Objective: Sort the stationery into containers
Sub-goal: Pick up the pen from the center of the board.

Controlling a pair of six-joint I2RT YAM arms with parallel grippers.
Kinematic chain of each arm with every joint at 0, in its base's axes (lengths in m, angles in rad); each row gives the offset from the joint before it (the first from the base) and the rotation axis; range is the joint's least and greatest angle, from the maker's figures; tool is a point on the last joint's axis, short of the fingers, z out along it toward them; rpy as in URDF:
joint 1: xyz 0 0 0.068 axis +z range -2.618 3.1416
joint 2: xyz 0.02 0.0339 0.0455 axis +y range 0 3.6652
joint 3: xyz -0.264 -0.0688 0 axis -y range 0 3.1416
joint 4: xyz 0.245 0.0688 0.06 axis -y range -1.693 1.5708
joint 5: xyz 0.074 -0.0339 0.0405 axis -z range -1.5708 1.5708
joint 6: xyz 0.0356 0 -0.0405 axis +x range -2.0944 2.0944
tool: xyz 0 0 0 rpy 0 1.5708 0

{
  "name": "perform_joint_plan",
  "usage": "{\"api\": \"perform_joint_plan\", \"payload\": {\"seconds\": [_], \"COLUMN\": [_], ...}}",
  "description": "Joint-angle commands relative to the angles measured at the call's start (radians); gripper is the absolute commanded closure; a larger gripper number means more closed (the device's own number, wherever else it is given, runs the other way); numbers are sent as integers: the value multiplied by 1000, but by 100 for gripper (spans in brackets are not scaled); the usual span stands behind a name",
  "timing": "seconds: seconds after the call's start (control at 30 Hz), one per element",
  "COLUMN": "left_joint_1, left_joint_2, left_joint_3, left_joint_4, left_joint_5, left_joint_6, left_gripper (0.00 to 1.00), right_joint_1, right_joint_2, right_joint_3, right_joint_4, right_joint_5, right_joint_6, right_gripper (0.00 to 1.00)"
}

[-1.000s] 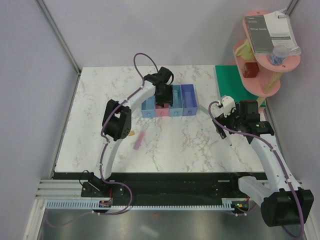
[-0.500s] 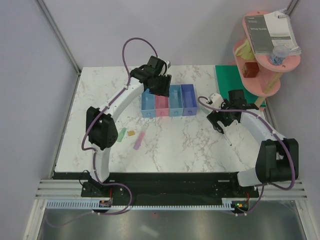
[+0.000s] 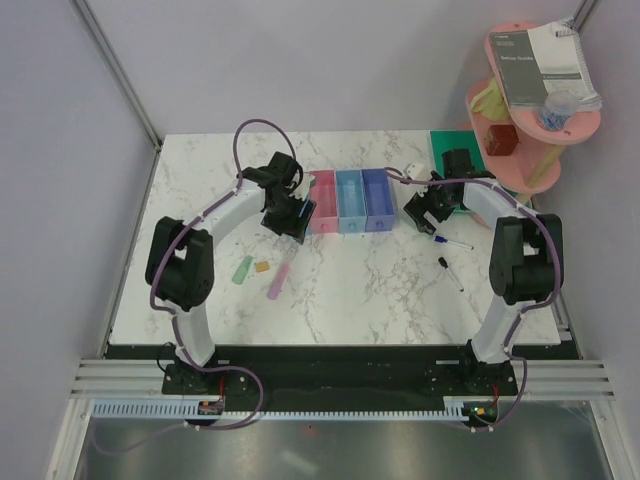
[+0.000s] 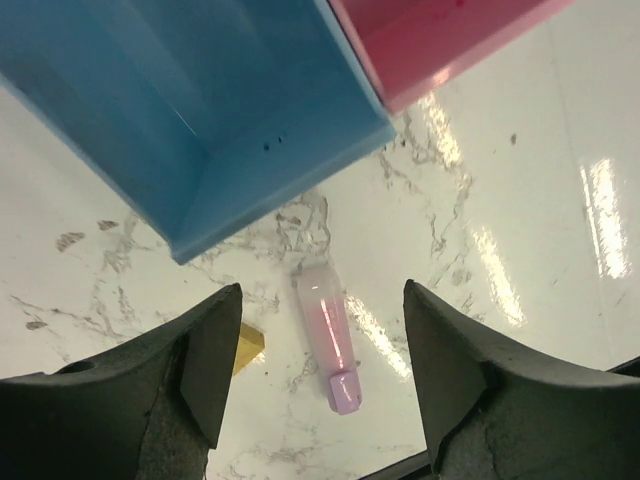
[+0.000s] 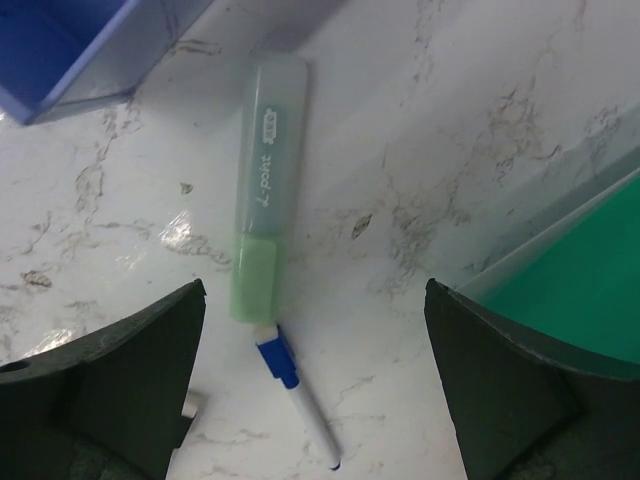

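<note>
Plainly, all jaws are parted.
A pink marker (image 4: pixel 325 345) is framed by left gripper (image 4: pixel 322 292); green marker (image 5: pixel 265 190), seemingly untouched, by right gripper (image 5: pixel 315 290).

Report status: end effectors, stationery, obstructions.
Left end effector open, empty, above pink marker. Right end effector open, empty, above green marker, pen beside. No obstruction seen.

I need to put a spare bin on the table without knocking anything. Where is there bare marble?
Bare: the near middle of the table, between the pink marker and the black pen, and the far left corner. Crowded: both ends of the bins, with the left pincer by the tan block, the right pincer over a green highlighter.
</note>
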Motion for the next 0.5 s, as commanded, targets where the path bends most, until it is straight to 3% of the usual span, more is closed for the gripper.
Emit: {"api": "perform_joint_plan", "payload": {"seconds": [0.0,0.23,0.47], "left_joint_1": [-9,-11,-11], "left_joint_2": [-34,-74,-123], "left_joint_3": [-69,-123,-173], "left_joint_4": [35,22,-11], "left_joint_5": [35,72,97], "left_joint_6": [80,95,103], "left_gripper": [25,24,25], "right_joint_1": [2,0,2], "right_joint_2": [80,169,160], "right_joint_3": [110,163,78], "right_joint_4": [-9,-38,-41], "right_joint_5": [-27,-57,-63], "right_joint_6": [-50,-64,-78], "right_gripper": [2,6,12]}}
